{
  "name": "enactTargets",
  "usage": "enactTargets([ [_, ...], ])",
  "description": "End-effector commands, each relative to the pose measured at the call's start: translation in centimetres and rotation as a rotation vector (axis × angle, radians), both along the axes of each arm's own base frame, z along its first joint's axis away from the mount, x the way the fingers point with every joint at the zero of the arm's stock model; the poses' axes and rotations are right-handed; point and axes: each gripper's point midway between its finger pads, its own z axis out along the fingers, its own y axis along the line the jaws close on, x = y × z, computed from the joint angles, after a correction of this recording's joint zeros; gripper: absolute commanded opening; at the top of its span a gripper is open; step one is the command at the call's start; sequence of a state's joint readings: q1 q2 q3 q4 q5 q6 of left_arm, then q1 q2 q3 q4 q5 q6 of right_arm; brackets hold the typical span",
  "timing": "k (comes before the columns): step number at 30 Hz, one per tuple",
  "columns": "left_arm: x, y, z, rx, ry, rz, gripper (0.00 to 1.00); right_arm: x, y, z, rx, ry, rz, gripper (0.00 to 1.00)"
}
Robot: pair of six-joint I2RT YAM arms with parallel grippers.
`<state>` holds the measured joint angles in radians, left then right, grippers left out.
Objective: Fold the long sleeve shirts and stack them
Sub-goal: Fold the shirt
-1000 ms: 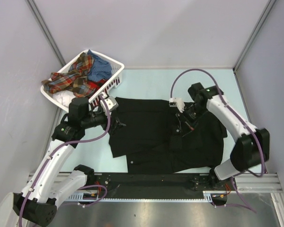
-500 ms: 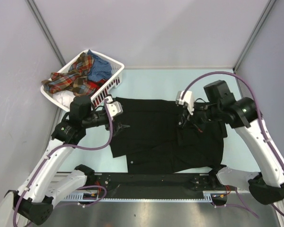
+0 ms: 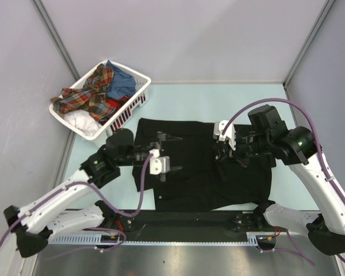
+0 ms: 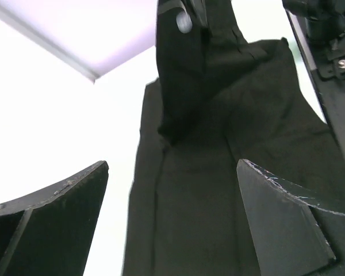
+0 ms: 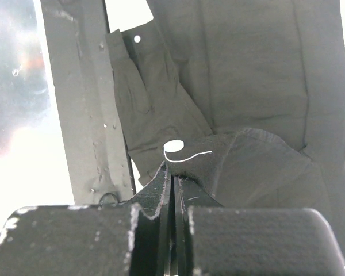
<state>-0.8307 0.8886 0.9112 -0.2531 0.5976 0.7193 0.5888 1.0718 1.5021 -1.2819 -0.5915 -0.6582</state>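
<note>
A pale green table [image 3: 195, 100] fills the centre of the frame, closed in by plain grey walls [image 3: 178, 34], with a black rail [image 3: 190, 218] along the bottom edge. A white slatted basket [image 3: 135, 100] at upper left holds a plaid shirt [image 3: 89, 92], a blue garment [image 3: 122, 85] and a white garment [image 3: 80, 119].

The black shirt [image 3: 190, 184] lies spread at centre, its long axis running left to right; which end is the collar I cannot tell. The left gripper [image 3: 170, 153] hovers over the shirt's left part, jaws wide apart. The right gripper [image 3: 221, 154] pinches a raised fold of the shirt beside a white button [image 5: 173, 145].
</note>
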Motion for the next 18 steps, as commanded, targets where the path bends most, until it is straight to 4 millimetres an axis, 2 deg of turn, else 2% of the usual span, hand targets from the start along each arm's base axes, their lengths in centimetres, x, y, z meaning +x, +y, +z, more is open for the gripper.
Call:
enactTargets([
  [1,1.3,-5.0,1.7,-0.058,-0.143,-0.092,0.99,-0.7,0.1,-0.1,-0.018,-0.085,0.080,0.00],
  [4,0.7,-7.8,3.0,-0.101,-0.177,-0.153,1.00,-0.9,0.0,-0.7,-0.056,-0.114,0.109,0.00],
  [6,0.8,-9.7,2.5,-0.096,-0.176,-0.171,0.99,-0.7,0.0,-0.9,-0.081,-0.138,0.115,0.00],
  [7,0.9,-10.2,3.0,-0.118,-0.177,-0.172,0.98,-0.8,0.2,-0.9,-0.085,-0.150,0.130,0.00],
  [12,1.0,-12.5,1.6,-0.098,-0.098,-0.196,0.94,-0.6,0.7,-0.8,-0.109,-0.208,0.169,0.00],
  [15,0.4,-13.3,1.5,-0.115,-0.070,-0.211,0.84,-0.7,1.2,-1.0,-0.123,-0.230,0.186,0.00],
  [16,0.3,-13.5,1.5,-0.120,-0.059,-0.214,0.76,-0.6,1.3,-0.9,-0.119,-0.235,0.180,0.00],
  [18,-0.5,-13.5,0.5,-0.111,-0.011,-0.239,0.67,-0.2,1.4,-0.7,-0.113,-0.255,0.161,0.00],
])
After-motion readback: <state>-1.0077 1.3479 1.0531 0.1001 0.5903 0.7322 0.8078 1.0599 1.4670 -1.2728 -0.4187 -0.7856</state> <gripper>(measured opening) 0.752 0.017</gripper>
